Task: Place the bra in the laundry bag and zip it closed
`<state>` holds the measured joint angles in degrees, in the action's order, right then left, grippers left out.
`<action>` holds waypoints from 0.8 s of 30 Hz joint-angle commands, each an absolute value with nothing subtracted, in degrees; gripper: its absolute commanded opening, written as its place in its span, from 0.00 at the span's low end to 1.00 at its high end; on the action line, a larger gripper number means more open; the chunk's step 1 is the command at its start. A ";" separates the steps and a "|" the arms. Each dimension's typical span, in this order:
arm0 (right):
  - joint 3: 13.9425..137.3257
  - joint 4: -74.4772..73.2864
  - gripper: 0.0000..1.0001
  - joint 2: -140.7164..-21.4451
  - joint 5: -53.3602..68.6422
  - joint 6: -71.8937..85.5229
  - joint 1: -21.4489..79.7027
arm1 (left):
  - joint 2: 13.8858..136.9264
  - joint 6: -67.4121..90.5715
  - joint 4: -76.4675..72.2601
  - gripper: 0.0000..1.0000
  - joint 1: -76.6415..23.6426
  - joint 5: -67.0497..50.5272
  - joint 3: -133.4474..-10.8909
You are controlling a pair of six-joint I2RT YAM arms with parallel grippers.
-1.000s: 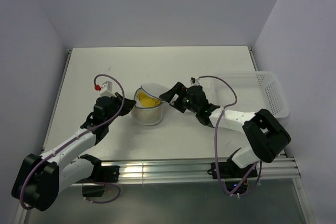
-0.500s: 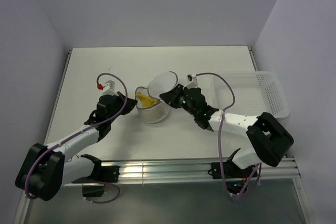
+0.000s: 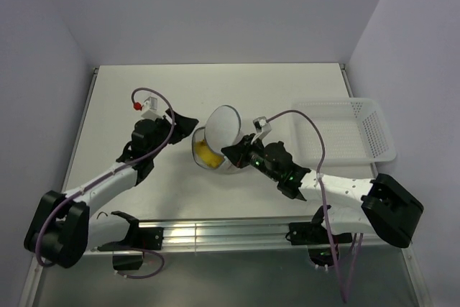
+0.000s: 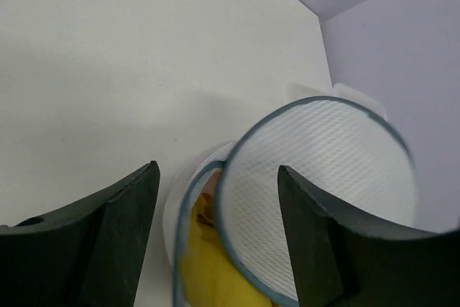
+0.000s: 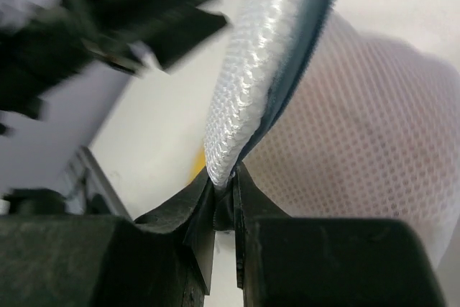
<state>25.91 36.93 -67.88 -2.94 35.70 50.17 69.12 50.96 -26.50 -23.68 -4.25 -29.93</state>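
While right pincer [image 5: 224,193] pinches laundry bag [image 5: 338,149] rim, left wrist shows bra [image 4: 208,278], probably.

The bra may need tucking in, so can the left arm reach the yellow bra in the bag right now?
Probably yes: the right gripper pinches the lid by its rim, propping it up, and the open left gripper faces the exposed bra.

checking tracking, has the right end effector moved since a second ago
Yes. The right end effector, shut on the laundry bag, came toward the near table edge: from level with the plastic basket middle to its near rim.
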 commanded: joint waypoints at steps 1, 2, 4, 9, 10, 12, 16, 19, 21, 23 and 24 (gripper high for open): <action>21.98 43.49 0.06 -70.22 -1.41 32.70 49.66 | 62.07 48.09 -19.97 0.73 -23.47 -3.95 -28.13; 21.54 44.20 0.06 -70.75 -0.80 32.61 49.66 | 58.92 47.29 -18.39 0.73 -23.47 -4.39 -28.13; 20.31 45.52 0.06 -70.40 -0.26 32.43 49.13 | 55.91 45.63 -14.35 0.73 -23.47 -4.75 -28.39; 18.63 45.70 0.06 -68.12 1.57 33.22 47.55 | 57.38 44.74 -12.39 0.70 -23.47 -13.32 -32.86; 18.02 46.14 0.06 -67.94 2.02 33.57 46.59 | 58.78 45.26 -13.18 0.69 -23.47 -15.62 -33.31; 17.06 47.71 0.06 -68.03 3.68 35.41 45.36 | 62.83 46.23 -16.16 0.68 -23.47 -20.71 -34.19; 14.77 53.87 0.06 -68.73 9.48 37.97 42.81 | 72.23 47.19 -20.20 0.73 -23.12 -23.54 -37.61; 13.72 56.42 0.06 -68.73 11.85 39.20 41.66 | 78.04 48.95 -27.58 0.74 -22.85 -26.71 -39.46; 13.27 57.47 0.06 -68.64 13.00 39.64 40.79 | 80.50 48.17 -30.13 0.76 -22.85 -26.63 -41.04; 12.83 57.66 0.06 -68.64 14.06 39.73 40.43 | 83.30 48.08 -30.76 0.77 -22.68 -27.07 -42.71; 12.75 57.83 0.05 -68.64 14.50 39.73 40.08 | 84.28 48.77 -34.76 0.78 -22.68 -27.94 -42.71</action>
